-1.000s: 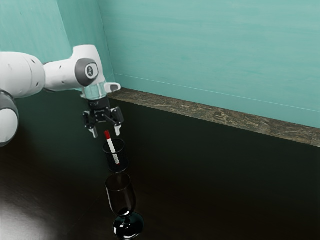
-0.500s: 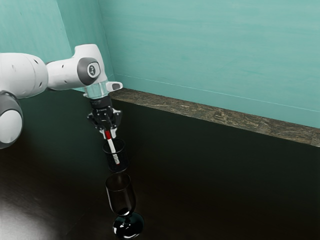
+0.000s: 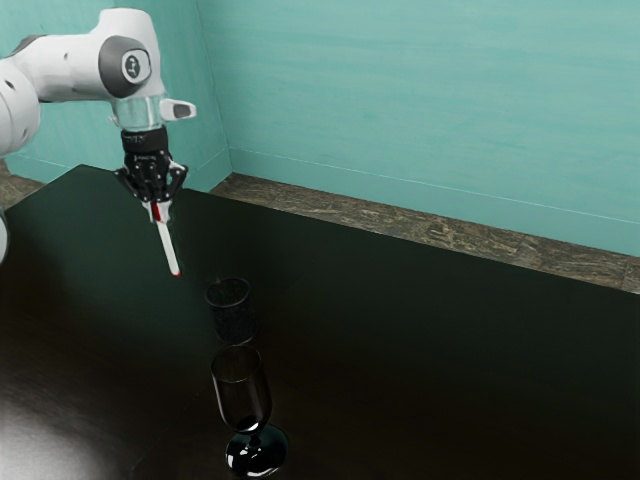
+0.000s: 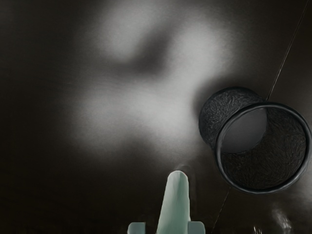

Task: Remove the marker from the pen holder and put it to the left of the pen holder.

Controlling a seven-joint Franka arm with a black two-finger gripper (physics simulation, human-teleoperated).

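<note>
Marker (image 3: 169,252): slim, white barrel, red at upper end and at lower tip. Gripped near its red upper end by the claw (image 3: 158,211), raised above the worktop (image 3: 420,330), out of the pen holder (image 3: 233,322). Slightly tilted; lower tip points between 5 and 6 o'clock, exterior view. Bearing from holder, same view: between 10 and 11 o'clock. Holder: dark, textured round cup, smooth rim, grey inner base; upright on worktop, mouth up.
</note>
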